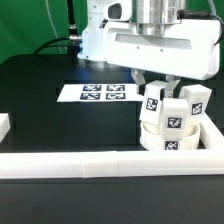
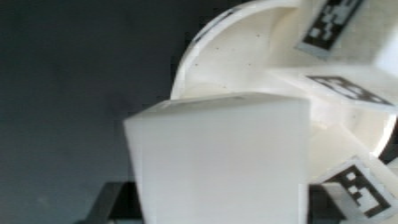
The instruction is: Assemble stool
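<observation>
The end effector [image 1: 152, 88] is closed on a white leg [image 1: 152, 102], holding it upright on top of the round seat [image 1: 170, 133]. A second leg [image 1: 195, 102] stands on the seat just beside it. The seat rests on the black desk [image 1: 45, 105], against the white rail [image 1: 100, 163]. The marker board [image 1: 98, 94] lies flat on the desk nearby.
</observation>
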`<state>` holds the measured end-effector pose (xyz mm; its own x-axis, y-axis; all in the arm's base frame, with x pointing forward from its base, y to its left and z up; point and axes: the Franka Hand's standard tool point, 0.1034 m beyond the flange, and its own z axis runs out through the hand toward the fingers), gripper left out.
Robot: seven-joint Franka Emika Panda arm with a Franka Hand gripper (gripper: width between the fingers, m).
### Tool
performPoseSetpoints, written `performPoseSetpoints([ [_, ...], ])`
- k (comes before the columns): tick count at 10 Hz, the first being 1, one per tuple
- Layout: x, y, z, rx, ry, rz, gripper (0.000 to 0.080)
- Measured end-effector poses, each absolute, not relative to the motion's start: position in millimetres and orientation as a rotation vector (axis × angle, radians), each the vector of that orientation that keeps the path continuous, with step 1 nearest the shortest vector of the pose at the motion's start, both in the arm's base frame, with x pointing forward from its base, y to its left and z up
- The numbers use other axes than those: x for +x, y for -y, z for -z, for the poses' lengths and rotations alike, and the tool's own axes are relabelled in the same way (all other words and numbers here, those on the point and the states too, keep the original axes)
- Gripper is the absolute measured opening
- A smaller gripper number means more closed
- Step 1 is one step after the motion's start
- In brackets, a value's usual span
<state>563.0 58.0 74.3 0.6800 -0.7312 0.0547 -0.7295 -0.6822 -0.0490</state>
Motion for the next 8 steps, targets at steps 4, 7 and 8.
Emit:
performPoseSetpoints([
  [4,562.7,-60.9,-73.9,-2.688,-1.526,0.090,0.0340],
  [7,562.3,-62.8,-73.5,-2.404,-1.880,0.056,0.0340],
  [8,562.5,-63.2,-73.4,-2.297,-1.988,0.048,0.0340],
])
